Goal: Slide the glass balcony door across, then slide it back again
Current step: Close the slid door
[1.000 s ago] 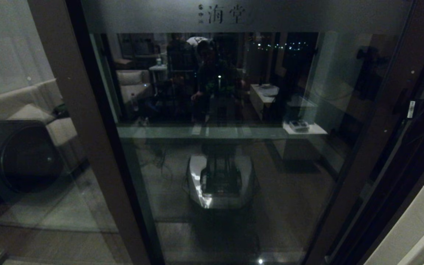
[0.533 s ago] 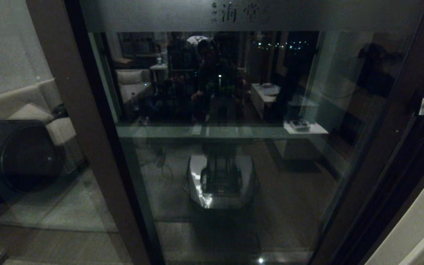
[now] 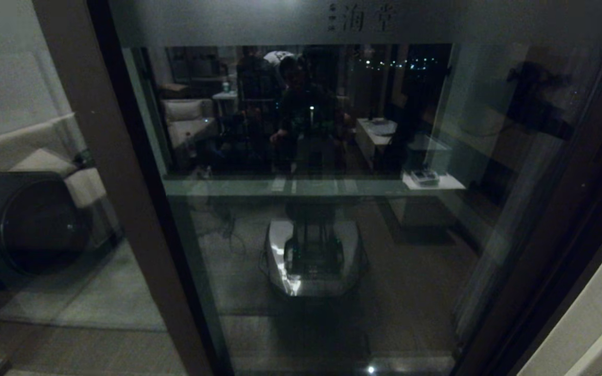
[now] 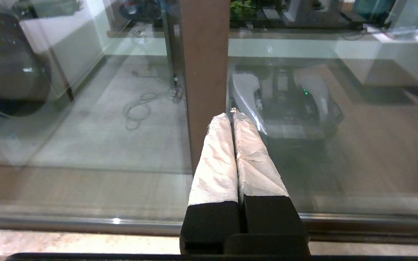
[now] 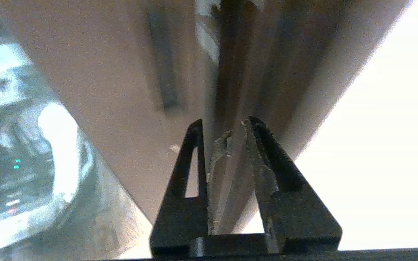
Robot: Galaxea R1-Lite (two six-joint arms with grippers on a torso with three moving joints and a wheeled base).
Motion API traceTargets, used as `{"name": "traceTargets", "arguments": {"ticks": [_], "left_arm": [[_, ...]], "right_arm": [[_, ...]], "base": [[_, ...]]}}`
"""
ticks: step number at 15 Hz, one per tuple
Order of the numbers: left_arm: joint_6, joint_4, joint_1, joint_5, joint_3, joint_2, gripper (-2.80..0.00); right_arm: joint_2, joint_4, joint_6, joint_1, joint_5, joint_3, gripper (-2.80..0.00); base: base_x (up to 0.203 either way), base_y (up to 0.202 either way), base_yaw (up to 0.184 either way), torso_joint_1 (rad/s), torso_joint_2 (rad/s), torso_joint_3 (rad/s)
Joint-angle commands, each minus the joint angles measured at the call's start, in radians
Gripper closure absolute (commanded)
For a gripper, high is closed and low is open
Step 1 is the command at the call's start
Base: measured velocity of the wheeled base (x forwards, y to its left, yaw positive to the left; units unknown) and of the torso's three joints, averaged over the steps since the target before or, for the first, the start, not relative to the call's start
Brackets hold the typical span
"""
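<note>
A home at night: sofa (image 3: pixel 186 112) reflected in the glass balcony door (image 3: pixel 306 156).

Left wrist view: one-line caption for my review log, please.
Left gripper, fingers shut, against the brown stile of the glass balcony door, the robot's base reflected in the glass.

The glass balcony door (image 3: pixel 322 209) stands straight ahead of the robot and fills the middle of the head view. Its left stile (image 3: pixel 118 198) overlaps a fixed pane (image 3: pixel 34 156) on the left; a washing machine (image 3: pixel 29 224) sits behind that pane. The door's right stile (image 3: pixel 557 219) runs beside a wall (image 3: pixel 599 324) at far right.
</note>
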Motion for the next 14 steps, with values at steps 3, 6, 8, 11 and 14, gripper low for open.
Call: {"name": "traceTargets", "arguments": {"ticks": [3, 6, 8, 11, 14], "left_arm": [[0.0, 0.0, 0.0, 0.0, 0.0, 0.0, 0.0], [0.0, 0.0, 0.0, -0.001, 0.0, 0.0, 0.0], [0.0, 0.0, 0.0, 0.0, 0.0, 0.0, 0.0], [0.0, 0.0, 0.0, 0.0, 0.0, 0.0, 0.0], [0.0, 0.0, 0.0, 0.0, 0.0, 0.0, 0.0]], "right_arm": [[-0.119, 0.001, 0.001, 0.002, 0.035, 0.07, 0.0], [-0.156, 0.001, 0.012, 0.002, 0.057, 0.09, 0.0], [-0.164, 0.002, 0.033, 0.003, 0.056, 0.098, 0.0], [-0.197, 0.007, 0.038, 0.003, 0.05, 0.103, 0.0], [-0.205, 0.019, 0.037, 0.019, 0.049, 0.125, 0.0]], "base": [[0.0, 0.0, 0.0, 0.0, 0.0, 0.0], [0.0, 0.0, 0.0, 0.0, 0.0, 0.0], [0.0, 0.0, 0.0, 0.0, 0.0, 0.0], [0.0, 0.0, 0.0, 0.0, 0.0, 0.0], [0.0, 0.0, 0.0, 0.0, 0.0, 0.0]]}}
